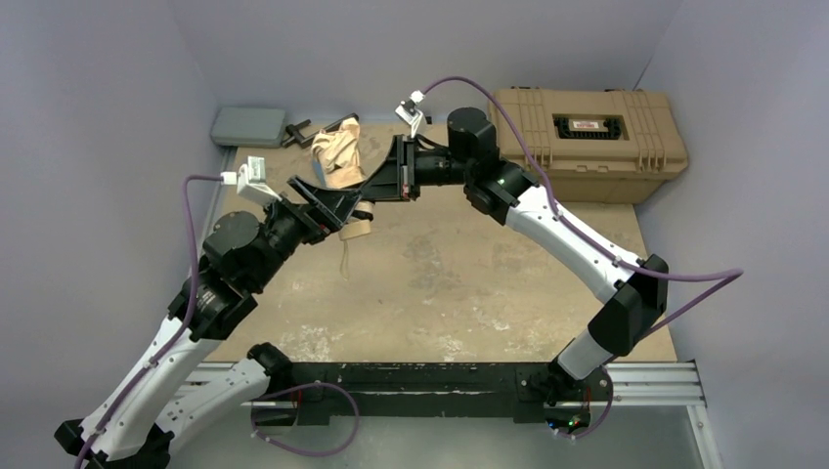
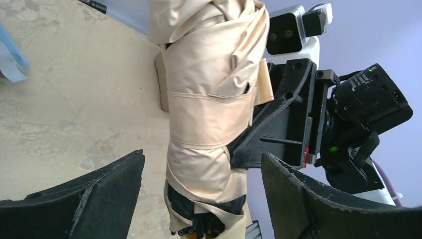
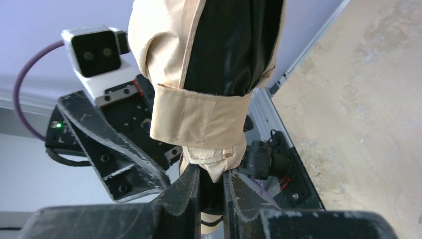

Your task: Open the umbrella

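Observation:
The umbrella is folded, its beige canopy bundled and wrapped by a strap, and it is held above the table's back left. My right gripper is shut on it; in the right wrist view the fingers pinch the fabric of the umbrella just under the strap. My left gripper is open around the lower end. In the left wrist view its jaws stand either side of the umbrella, with a gap on each side of the left gripper. A cream handle tip and a cord hang below.
A tan hard toolbox stands at the back right of the table. A small blue-grey pouch and dark tools lie at the back left corner. Purple-grey walls close in on both sides.

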Tool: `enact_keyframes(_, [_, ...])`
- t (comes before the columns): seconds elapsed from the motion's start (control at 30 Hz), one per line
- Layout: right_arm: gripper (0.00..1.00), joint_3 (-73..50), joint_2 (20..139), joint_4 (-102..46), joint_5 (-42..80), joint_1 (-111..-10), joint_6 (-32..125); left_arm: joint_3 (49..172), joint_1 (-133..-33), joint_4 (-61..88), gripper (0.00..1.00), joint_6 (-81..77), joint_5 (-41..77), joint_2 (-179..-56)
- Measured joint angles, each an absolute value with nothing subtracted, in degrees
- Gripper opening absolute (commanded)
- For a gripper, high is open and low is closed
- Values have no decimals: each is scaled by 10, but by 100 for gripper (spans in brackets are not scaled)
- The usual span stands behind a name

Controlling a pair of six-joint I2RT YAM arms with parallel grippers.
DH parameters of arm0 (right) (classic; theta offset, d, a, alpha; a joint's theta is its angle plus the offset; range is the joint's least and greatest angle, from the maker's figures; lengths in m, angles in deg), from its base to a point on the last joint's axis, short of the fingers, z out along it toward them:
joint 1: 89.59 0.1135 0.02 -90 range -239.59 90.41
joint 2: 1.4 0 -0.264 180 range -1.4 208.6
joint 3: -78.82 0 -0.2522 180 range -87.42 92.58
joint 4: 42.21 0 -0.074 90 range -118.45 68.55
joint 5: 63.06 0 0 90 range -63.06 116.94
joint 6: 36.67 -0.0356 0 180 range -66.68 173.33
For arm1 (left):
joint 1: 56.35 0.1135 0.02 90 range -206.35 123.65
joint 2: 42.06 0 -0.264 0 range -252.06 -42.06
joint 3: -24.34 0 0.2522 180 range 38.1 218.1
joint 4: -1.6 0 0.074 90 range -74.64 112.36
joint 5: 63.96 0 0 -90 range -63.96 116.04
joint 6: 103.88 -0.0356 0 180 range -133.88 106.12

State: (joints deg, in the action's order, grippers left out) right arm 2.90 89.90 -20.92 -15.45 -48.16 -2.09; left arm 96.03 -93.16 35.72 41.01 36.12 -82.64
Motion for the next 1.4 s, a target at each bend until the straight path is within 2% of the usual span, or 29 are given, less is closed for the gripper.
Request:
enact_keyframes(0.27, [0, 31, 899, -310, -226, -482, -82, 960, -932, 292, 77, 401, 337, -825])
enact_keyframes(0.4, [0, 31, 894, -355, -256, -482, -104, 961, -932, 259, 71, 395, 319, -823])
enact_keyframes(0.67, [0, 31, 892, -401, -298, -482, -128, 980, -932, 243, 67, 384, 308, -830])
enact_keyframes(0.87, [0, 31, 892, -409, -317, -482, -132, 1004, -932, 229, 48, 377, 295, -856])
enact_keyframes(0.93, [0, 31, 892, -409, -318, -482, -132, 1006, -932, 222, 37, 378, 290, -863])
enact_keyframes(1.0, [0, 31, 892, -409, -317, -484, -132, 1008, -932, 219, 18, 380, 286, -867])
enact_keyframes(1.07, [0, 29, 891, -409, -317, -486, -129, 1014, -932, 219, 6, 383, 281, -872])
enact_keyframes(1.1, [16, 29, 890, -409, -317, -486, -127, 1017, -932, 219, 0, 384, 279, -874])
enact_keyframes(1.17, [52, 29, 887, -404, -316, -487, -120, 1022, -932, 221, 0, 385, 274, -877])
enact_keyframes(1.23, [73, 31, 882, -385, -319, -487, -110, 1024, -932, 230, 0, 385, 271, -877])
enact_keyframes(1.27, [89, 33, 880, -375, -322, -487, -100, 1024, -932, 240, 0, 384, 272, -875])
enact_keyframes(1.3, [94, 39, 876, -350, -322, -487, -82, 1025, -932, 254, 0, 382, 273, -874])
enact_keyframes(1.4, [96, 64, 868, -267, -311, -486, -22, 1029, -932, 303, 0, 377, 280, -873])
